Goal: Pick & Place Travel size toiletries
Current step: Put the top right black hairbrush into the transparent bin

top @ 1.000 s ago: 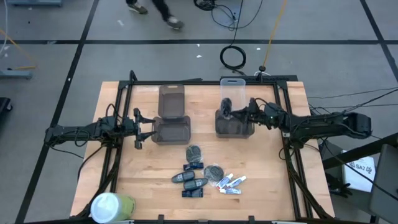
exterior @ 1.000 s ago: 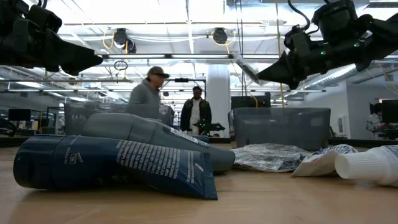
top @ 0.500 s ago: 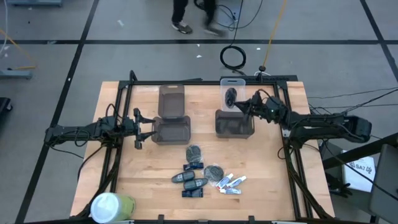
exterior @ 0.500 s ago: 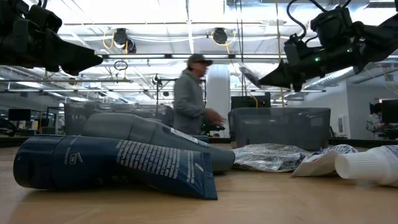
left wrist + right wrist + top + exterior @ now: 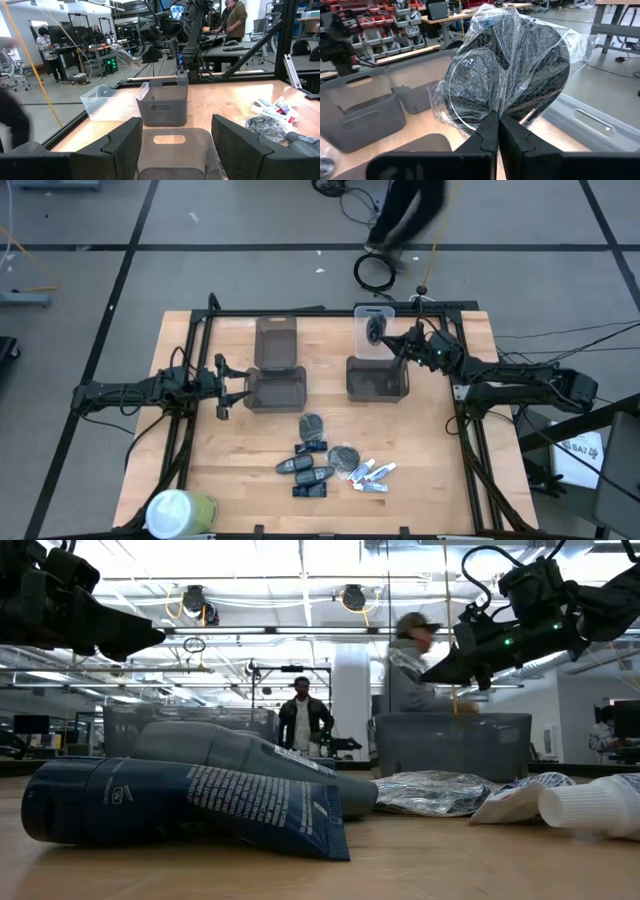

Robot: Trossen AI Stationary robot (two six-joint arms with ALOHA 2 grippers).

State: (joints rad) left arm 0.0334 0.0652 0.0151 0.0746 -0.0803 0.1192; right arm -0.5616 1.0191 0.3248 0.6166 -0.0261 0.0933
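We are pinching a bagged dark lump (image 5: 507, 75) by its wrap in our closed right gripper (image 5: 497, 132), above the clear bin (image 5: 372, 320); thin film could slip. Left gripper (image 5: 172, 137) is waiting open.

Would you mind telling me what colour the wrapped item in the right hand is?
Dark grey, in clear crinkled plastic: the wrapped item, pinched by the right hand. Right wrist view shows it best.

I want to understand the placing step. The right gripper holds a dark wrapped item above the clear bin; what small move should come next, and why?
Probably lower a little, then open. The right gripper is shut on the wrapped dark lump, which hangs over the clear bin, not yet inside. The left gripper waits open by the grey bin.
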